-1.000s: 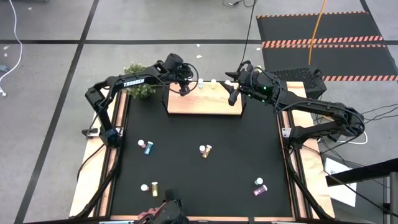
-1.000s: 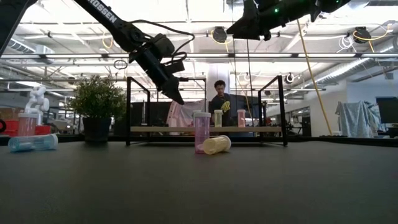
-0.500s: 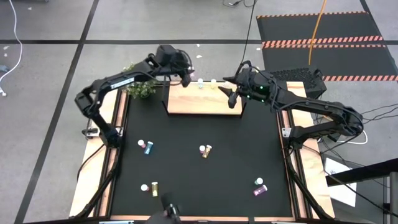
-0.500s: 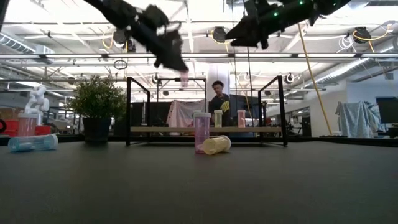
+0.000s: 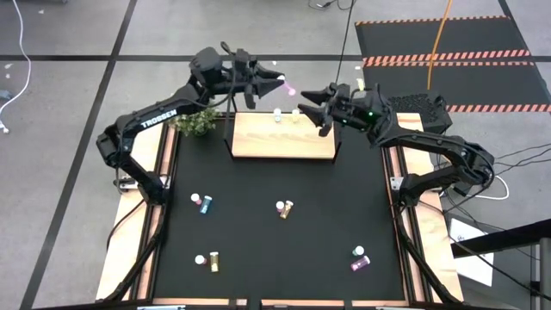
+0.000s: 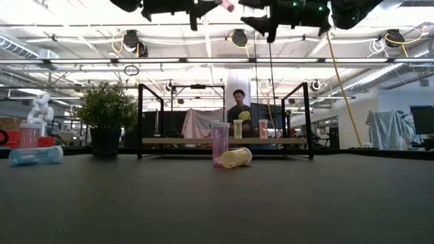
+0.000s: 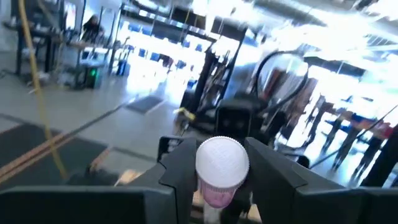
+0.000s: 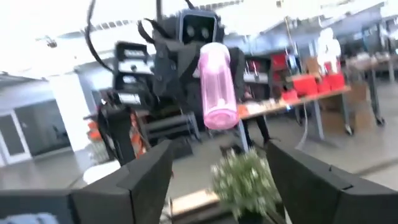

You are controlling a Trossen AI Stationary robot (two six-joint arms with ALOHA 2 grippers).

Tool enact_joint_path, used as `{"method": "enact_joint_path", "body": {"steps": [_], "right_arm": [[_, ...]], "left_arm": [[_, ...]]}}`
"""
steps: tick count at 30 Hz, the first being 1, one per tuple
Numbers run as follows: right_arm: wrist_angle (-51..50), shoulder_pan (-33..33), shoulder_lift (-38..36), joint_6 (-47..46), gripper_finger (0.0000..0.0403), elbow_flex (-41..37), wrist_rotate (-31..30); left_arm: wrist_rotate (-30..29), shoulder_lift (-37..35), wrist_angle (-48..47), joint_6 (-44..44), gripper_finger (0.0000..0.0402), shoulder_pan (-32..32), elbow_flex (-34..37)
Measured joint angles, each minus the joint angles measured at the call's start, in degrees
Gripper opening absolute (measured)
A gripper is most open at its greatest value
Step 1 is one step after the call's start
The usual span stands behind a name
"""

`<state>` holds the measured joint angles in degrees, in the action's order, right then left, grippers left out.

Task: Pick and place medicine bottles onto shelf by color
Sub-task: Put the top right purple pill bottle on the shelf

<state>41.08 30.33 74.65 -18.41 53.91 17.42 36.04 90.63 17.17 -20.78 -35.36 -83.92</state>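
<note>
My left gripper [image 5: 280, 83] is high above the far edge of the wooden shelf [image 5: 281, 142]. It is shut on a pink bottle [image 5: 290, 89] with a white cap [image 7: 222, 162]. My right gripper [image 5: 307, 103] is open and empty just to the bottle's right, facing it. In the right wrist view its fingers [image 8: 149, 174] stand wide apart, short of the bottle [image 8: 217, 84]. Two bottles [image 5: 277, 114] [image 5: 295, 114] stand on the shelf's far edge. Several more bottles stand or lie on the black table, such as a pair at mid-table [image 5: 284, 207]. My left gripper pinches the pink bottle's body [image 7: 217, 193] below the cap between its two fingers. The fingers lie level and come from the table's left. The bottle is tipped well over, with its cap toward my left gripper and its base toward my right gripper. It is lifted clear, high above the shelf.
A small potted plant [image 5: 194, 120] stands left of the shelf. Bottle pairs sit at the table's left [image 5: 202, 202], near left [image 5: 207, 259] and near right [image 5: 359, 257]. A person [image 6: 239, 108] shows in the room beyond the shelf [image 6: 224, 141].
My left gripper has risen from the shelf's far left with the pink bottle and moved toward the table's right. It has tipped from pointing down to level. My right gripper has risen too and turned toward the left gripper. The bottle is now lifted high, clear of the shelf.
</note>
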Motion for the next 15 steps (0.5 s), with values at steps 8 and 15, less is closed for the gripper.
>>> {"method": "enact_joint_path", "body": {"steps": [8, 15], "right_arm": [[8.27, -0.35, -0.08, -4.08, 0.0268, 0.00, 5.38], [10.52, -0.42, -0.09, -6.42, 0.0251, 0.00, 5.02]], "left_arm": [[-1.40, -0.02, 7.43, -1.30, 0.0131, 4.10, 0.02], [-4.91, -0.02, 7.49, 6.48, 0.0131, 8.03, 0.02]]}}
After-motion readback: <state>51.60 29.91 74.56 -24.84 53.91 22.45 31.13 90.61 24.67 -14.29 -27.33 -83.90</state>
